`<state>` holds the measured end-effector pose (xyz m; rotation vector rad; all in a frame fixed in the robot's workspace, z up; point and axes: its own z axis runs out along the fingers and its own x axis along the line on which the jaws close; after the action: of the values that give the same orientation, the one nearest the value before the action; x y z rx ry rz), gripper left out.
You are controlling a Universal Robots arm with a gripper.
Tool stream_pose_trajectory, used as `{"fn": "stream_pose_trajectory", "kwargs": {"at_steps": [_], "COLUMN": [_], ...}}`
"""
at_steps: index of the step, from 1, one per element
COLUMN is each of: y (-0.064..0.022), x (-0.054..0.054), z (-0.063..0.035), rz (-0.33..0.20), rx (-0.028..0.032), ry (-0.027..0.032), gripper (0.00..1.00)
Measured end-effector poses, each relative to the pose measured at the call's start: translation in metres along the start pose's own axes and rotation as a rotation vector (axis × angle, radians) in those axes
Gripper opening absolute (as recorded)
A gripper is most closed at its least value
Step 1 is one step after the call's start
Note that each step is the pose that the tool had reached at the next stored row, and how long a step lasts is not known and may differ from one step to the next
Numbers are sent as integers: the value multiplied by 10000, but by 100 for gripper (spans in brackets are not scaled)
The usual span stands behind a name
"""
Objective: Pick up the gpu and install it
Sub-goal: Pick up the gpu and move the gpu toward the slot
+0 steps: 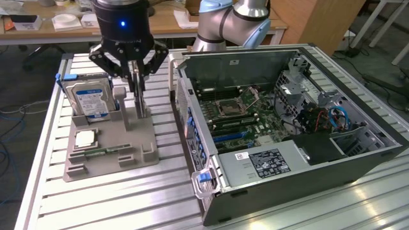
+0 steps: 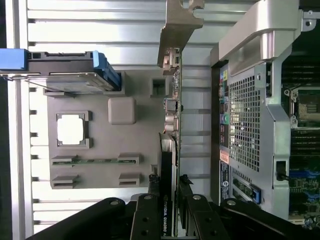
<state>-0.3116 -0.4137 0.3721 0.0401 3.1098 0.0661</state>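
Clamped in the gripper (image 2: 169, 186), whose jaws are partly closed against its two faces, the gpu (image 2: 168, 150) is held upright and edge-on above the grey holder tray (image 2: 100, 135). Near it, the hard drive (image 2: 75, 75) is seen standing in its slot, and a processor chip (image 2: 72, 129) is laid flat. Beyond, the open computer case (image 1: 288, 163) is set on the slatted table (image 1: 115, 201).
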Motion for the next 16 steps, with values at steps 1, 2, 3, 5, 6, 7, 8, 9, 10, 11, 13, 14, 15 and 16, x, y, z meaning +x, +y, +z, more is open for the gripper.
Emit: {"fn": "stream_pose_trajectory", "kwargs": {"at_steps": [1, 2, 3, 5, 6, 7, 8, 9, 10, 11, 13, 14, 15, 16], "y": [2, 4, 6, 10, 12, 14, 16, 18, 20, 22, 26, 28, 30, 32], "x": [-2, -3, -4, -7, -8, -10, -11, -13, -16, -26, -92, -135, -176, -218], "z": [-45, -89, -134, -227, -272, -317, -362, -406, -451, -500, -564, -585, -604, -619], "rz": [0, 0, -1, 0, 0, 0, 0, 0, -1, -2, 0, 0, 3, 2], "rx": [0, -1, 0, -1, -1, 0, 0, 0, 0, 0, 6, 5, 7, 7], "ry": [-1, -1, 0, -1, -1, 1, 0, -1, 0, 2, 29, 40, 50, 57], "gripper": [26, 26, 26, 26, 26, 26, 26, 26, 26, 26, 26, 26, 26, 26]}}
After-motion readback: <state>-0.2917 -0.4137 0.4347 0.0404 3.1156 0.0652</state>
